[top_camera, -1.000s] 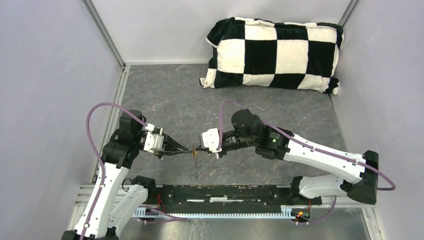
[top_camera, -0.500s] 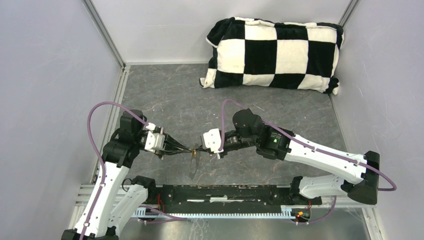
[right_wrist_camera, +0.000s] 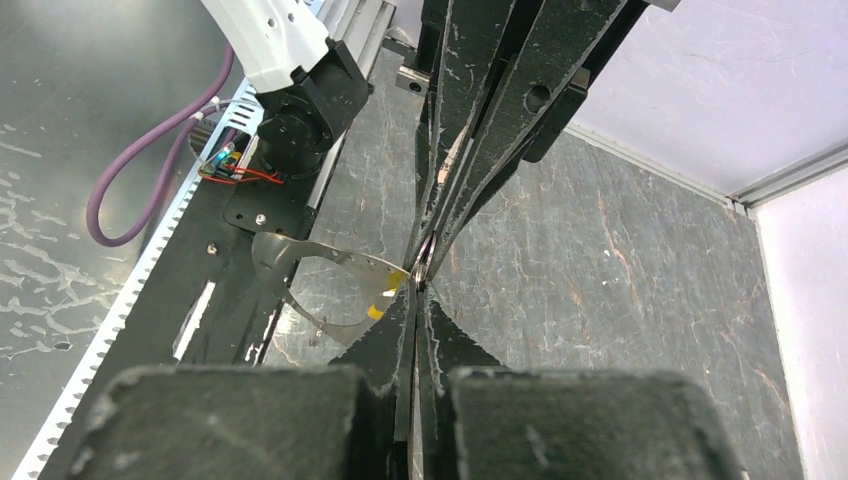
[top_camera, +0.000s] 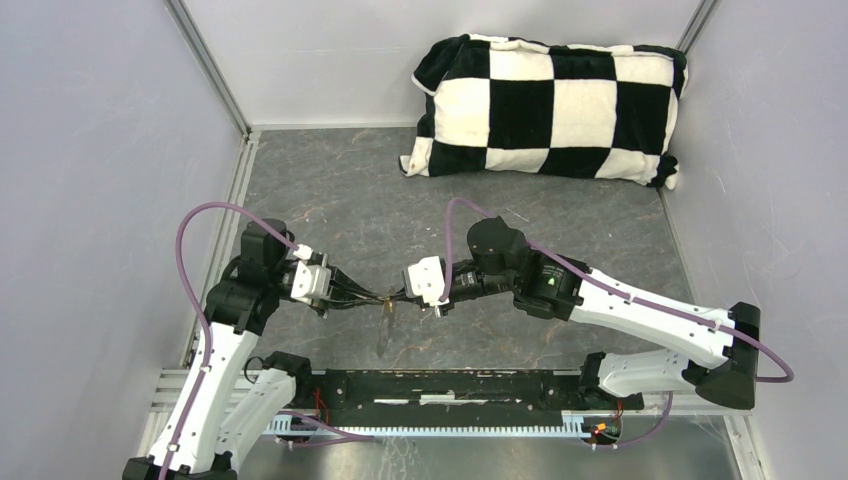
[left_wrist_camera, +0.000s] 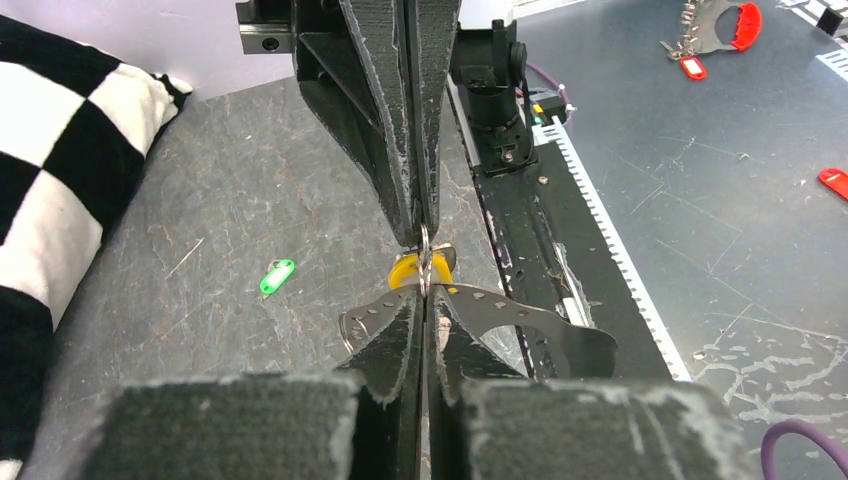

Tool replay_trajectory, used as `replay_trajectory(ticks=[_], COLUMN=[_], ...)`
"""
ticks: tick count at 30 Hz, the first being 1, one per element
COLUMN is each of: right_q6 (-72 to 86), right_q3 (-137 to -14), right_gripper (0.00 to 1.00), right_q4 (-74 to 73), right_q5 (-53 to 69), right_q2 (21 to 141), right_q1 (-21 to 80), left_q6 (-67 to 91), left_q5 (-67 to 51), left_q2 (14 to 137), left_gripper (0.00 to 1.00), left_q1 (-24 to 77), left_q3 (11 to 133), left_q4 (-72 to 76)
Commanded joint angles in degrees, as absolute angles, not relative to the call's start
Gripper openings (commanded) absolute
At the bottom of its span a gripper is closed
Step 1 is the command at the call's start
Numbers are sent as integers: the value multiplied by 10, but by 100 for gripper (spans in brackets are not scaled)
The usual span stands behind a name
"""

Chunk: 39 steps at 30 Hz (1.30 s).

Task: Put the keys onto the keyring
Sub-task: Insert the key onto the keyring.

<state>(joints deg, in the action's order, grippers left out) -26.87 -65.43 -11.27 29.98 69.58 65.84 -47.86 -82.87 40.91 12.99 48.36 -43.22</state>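
My left gripper (top_camera: 381, 298) and right gripper (top_camera: 401, 297) meet tip to tip above the near middle of the table, both shut. The keyring (top_camera: 385, 328), a grey metal loop, hangs down from that meeting point. In the left wrist view it spreads to both sides of my left gripper (left_wrist_camera: 424, 297), whose tips pinch it (left_wrist_camera: 520, 318). The yellow-headed key (left_wrist_camera: 404, 271) sits right behind the tips, at the right gripper's closed fingertips. In the right wrist view the keyring (right_wrist_camera: 320, 255) curves off left of my right gripper (right_wrist_camera: 417, 290), with a bit of yellow key (right_wrist_camera: 377, 309). The green-headed key (left_wrist_camera: 277, 276) lies on the table.
A black-and-white checkered pillow (top_camera: 545, 105) lies at the back right. A black rail (top_camera: 450, 385) runs along the near edge between the arm bases. Grey walls close in the left, right and back sides. Red objects (left_wrist_camera: 735, 25) lie on a surface beyond the rail.
The keyring still hangs below the meeting fingertips, about as low as a second ago. Both arms have hardly moved.
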Motion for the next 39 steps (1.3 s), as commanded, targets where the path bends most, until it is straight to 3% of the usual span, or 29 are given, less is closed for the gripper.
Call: replay_trajectory(ticks=[1, 31, 39], right_q6=[-272, -297, -325], right_q3=[-679, -749, -819], right_gripper=[1, 0, 0], right_q4=[-91, -141, -210], right_q5=[324, 303, 347], right_q2=[686, 759, 800], right_q1=[661, 666, 656], left_q6=[-493, -493, -487], left_q5=[-831, -855, -877], left_q2=[412, 401, 384], left_gripper=[2, 2, 2], left_q1=[132, 132, 132], left_q3=[484, 496, 502], left_q4=[-425, -422, -422])
